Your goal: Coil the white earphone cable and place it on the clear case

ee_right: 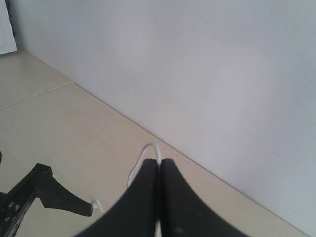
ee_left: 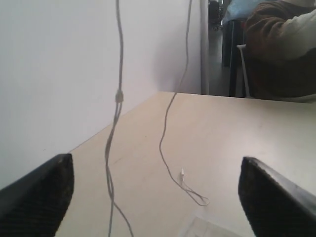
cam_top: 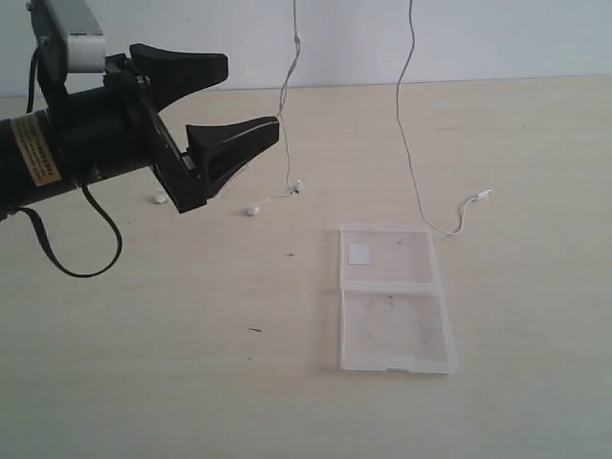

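**Cable strung up, case lying open**

Exterior view: the white earphone cable hangs in two hair-thin strands from above the frame. One strand ends in small rounded earbuds lying on the pale, matte table. The other curls to a stubby plug just beside the clear case. The case lies flat, two glossy see-through rectangles hinged together, with a white square sticker in the far half. The left gripper, black and beak-shaped, has its jaws spread wide, one tip just beside a strand.

Left wrist view: ribbed black pads stand far apart, gripping nothing, and both strands hang between them.

Right wrist view: the right gripper has its smooth black fingers pressed together, pinching a white loop of the cable.
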Action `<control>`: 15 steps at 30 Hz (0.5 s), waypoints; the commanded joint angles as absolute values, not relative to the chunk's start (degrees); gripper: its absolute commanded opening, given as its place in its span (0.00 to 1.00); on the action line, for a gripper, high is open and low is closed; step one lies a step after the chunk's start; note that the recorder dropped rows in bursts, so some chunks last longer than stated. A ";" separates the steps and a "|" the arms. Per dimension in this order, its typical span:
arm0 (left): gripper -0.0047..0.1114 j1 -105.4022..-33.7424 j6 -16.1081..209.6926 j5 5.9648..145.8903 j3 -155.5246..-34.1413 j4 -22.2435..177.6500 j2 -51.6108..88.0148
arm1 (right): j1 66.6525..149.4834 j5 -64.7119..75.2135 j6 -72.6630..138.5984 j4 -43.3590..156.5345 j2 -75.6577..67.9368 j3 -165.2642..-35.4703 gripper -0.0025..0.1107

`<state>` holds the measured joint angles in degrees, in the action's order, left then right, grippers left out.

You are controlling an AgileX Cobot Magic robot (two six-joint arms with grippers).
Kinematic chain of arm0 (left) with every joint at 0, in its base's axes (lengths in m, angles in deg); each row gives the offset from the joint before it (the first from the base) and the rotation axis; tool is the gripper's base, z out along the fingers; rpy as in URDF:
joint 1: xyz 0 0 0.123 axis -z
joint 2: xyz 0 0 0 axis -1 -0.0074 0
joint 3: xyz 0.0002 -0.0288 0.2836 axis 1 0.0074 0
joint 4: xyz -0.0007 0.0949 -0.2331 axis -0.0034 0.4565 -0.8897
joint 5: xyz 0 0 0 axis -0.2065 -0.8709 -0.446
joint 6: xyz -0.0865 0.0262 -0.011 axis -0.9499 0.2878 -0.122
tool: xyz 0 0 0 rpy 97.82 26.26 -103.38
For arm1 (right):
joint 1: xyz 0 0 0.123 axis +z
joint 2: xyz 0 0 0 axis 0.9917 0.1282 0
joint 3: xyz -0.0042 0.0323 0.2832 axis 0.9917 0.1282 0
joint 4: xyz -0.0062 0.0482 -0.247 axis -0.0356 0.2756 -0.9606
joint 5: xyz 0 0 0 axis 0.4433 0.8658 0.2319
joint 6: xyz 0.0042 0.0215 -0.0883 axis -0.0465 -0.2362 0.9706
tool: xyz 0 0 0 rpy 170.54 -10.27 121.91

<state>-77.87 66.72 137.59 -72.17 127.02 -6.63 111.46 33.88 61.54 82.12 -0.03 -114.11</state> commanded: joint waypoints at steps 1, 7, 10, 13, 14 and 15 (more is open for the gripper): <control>0.78 -77.52 66.83 138.31 -73.69 125.68 -8.66 | 111.17 29.51 60.28 81.96 1.04 -114.54 0.02; 0.78 -77.52 65.12 138.54 -75.44 125.36 -11.61 | 111.17 27.74 59.92 82.10 0.00 -114.54 0.02; 0.78 -77.52 65.12 139.90 -75.59 124.46 -12.59 | 111.30 27.74 60.08 82.10 -0.22 -114.54 0.02; 0.78 -76.84 65.36 142.11 -75.84 123.20 -13.80 | 111.30 27.12 60.08 82.10 0.04 -114.54 0.02; 0.78 -76.51 65.50 142.11 -76.21 123.09 -14.10 | 111.30 27.02 60.08 82.10 0.33 -114.54 0.02; 0.78 -75.75 65.50 141.66 -76.89 123.09 -14.55 | 111.30 27.02 60.08 82.25 0.45 -114.54 0.02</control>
<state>-77.24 65.61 140.47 -75.62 124.33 -13.68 111.46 28.22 60.10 82.12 0.12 -114.11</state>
